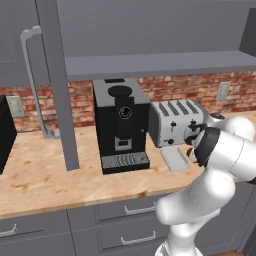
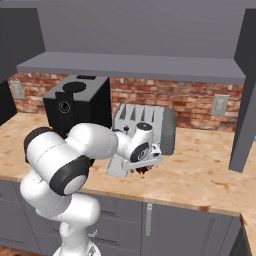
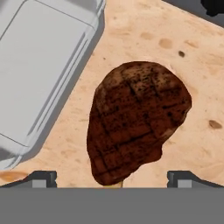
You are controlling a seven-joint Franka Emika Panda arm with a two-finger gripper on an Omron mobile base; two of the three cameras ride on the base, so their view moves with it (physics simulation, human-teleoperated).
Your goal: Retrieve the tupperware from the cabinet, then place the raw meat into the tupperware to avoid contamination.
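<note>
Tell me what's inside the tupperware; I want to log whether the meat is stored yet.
Nothing: the tupperware sits bare on the counter, raw meat beside it. The hand view's edge cuts off its far corner.

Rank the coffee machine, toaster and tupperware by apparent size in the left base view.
1. Coffee machine, clearly the largest.
2. Toaster, about half as tall; its right end is hidden behind the arm.
3. Tupperware, a small shallow tray lying on the counter in front of the toaster.
</note>
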